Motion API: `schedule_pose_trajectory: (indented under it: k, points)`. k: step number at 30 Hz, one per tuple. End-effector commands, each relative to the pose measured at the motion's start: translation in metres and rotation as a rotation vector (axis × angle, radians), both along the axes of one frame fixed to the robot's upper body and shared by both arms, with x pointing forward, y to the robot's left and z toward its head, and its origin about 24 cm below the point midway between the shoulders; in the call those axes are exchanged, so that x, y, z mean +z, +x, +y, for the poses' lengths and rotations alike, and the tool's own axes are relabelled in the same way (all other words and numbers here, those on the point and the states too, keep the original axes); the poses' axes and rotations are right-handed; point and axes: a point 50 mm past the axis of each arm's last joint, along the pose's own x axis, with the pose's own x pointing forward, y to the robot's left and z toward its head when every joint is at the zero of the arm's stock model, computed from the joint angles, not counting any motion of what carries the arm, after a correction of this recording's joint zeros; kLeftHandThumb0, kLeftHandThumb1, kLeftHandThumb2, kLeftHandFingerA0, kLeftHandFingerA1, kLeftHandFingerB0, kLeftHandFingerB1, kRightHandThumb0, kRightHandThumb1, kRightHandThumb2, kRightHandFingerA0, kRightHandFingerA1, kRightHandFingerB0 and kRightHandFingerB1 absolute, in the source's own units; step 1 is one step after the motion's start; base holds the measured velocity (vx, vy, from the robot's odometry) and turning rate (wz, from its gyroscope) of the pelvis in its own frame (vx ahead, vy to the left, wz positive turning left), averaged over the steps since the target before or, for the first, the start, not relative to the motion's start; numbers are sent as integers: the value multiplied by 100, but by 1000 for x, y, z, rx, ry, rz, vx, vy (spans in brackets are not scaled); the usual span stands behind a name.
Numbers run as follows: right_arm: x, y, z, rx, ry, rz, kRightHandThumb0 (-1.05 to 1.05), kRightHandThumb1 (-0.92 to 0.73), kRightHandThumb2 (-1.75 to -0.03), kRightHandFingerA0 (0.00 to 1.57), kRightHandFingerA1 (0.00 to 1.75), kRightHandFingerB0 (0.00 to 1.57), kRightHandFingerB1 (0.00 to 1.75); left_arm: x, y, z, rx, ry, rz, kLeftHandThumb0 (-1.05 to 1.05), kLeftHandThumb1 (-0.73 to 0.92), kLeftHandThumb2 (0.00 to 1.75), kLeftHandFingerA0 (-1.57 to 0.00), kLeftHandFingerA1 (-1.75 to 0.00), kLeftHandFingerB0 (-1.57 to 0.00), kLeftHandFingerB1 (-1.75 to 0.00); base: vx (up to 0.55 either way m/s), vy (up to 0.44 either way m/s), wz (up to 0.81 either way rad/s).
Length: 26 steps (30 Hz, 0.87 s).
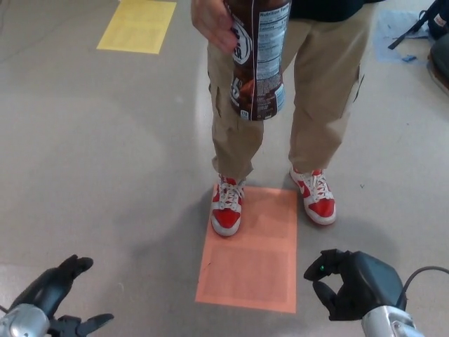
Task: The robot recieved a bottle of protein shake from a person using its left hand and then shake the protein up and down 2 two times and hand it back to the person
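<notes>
A person's hand (212, 23) holds a brown protein shake bottle (257, 60) at the top middle of the head view, its nutrition label facing me. My left hand (55, 297) is low at the bottom left corner, open, fingers apart, holding nothing and far below the bottle. At the bottom right sits my right hand (354, 283), fingers curled in with nothing in them.
The person stands in khaki trousers and red-and-white shoes (226, 206) at the far edge of an orange floor mark (250, 260). A yellow floor mark (137, 25) lies at the top left. Dark gear (435, 28) sits at the top right.
</notes>
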Motion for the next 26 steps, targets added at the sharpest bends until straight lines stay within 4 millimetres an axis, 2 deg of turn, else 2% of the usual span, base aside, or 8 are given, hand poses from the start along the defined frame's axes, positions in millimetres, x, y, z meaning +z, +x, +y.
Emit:
schedule_pose_trajectory:
  k: [1, 3, 4, 11, 13, 17, 18, 26]
  points:
    - [16, 18, -18, -57, -41, -24, -50, -53, -104, 105, 89, 93, 62, 20, 12, -3, 17, -44, -310, -47, 49, 55, -28, -35, -4, -25, 0, 0, 0]
    - [17, 19, -20, -61, -49, -38, -51, -52, -103, 103, 87, 93, 63, 20, 13, -4, 24, -49, -323, -41, 48, 55, -23, -34, -2, -20, 0, 0, 0]
    - [18, 20, -21, -67, -52, -44, -51, -53, -102, 104, 89, 92, 64, 21, 14, -5, 17, -45, -332, -27, 35, 87, 0, -46, 0, -49, 0, 0, 0]
    - [21, 24, -19, -69, -59, -45, -49, -52, -105, 105, 90, 91, 64, 23, 17, -5, -61, 15, -321, -30, 35, 89, 0, -46, 0, -49, 0, 0, 0]
    - [22, 24, -18, -68, -51, -51, -48, -50, -108, 105, 92, 92, 65, 23, 17, -4, -105, 69, -299, -53, 56, 60, -26, -34, -3, -18, 0, 0, 0]
    - [22, 24, -18, -65, -26, -40, -48, -48, -112, 102, 94, 84, 73, 23, 17, -3, -125, 87, -309, -33, 38, 93, -1, -45, 0, -49, 0, 0, 0]
    - [19, 22, -17, -67, -13, -24, -49, -48, -112, 106, 90, 91, 63, 19, 12, -3, -135, 116, -315, -63, 47, 79, -23, -45, -2, -25, 0, 0, 0]
    - [7, 9, -17, -59, -25, 6, -51, -50, -109, 106, 96, 90, 65, 7, -6, -4, -164, 162, -319, -62, 53, 80, -29, -44, -13, -38, 0, 0, 0]
